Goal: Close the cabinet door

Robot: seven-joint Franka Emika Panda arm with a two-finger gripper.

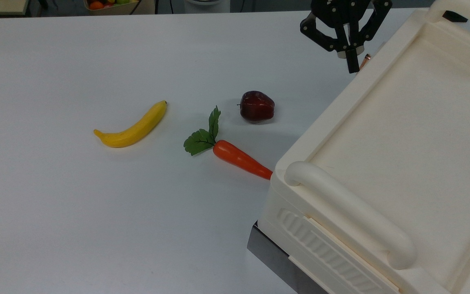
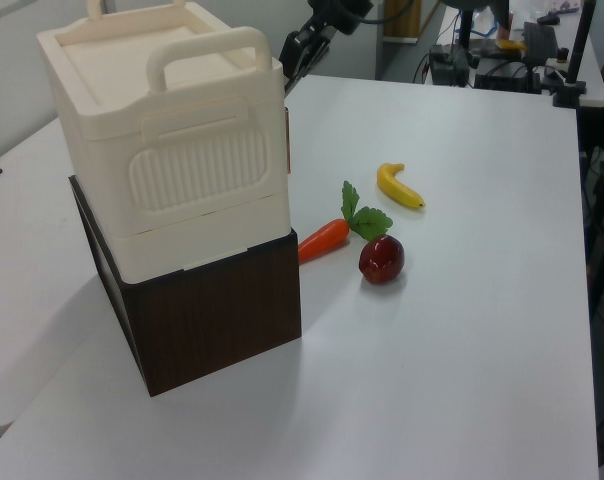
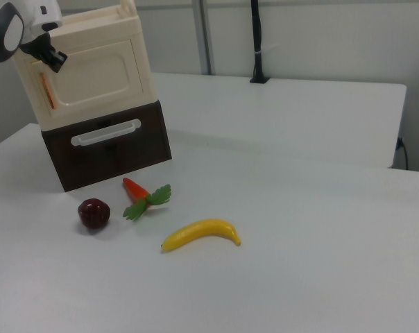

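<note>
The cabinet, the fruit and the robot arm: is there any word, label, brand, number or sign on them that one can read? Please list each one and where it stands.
None: no readable text on the cream cabinet, its door, the dark drawer base, the banana, the carrot, the apple or the gripper.

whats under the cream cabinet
The cream cabinet sits on a dark brown wooden box; the right view shows a pale handle on its front. The box's inside and the table beneath it are covered.
</note>
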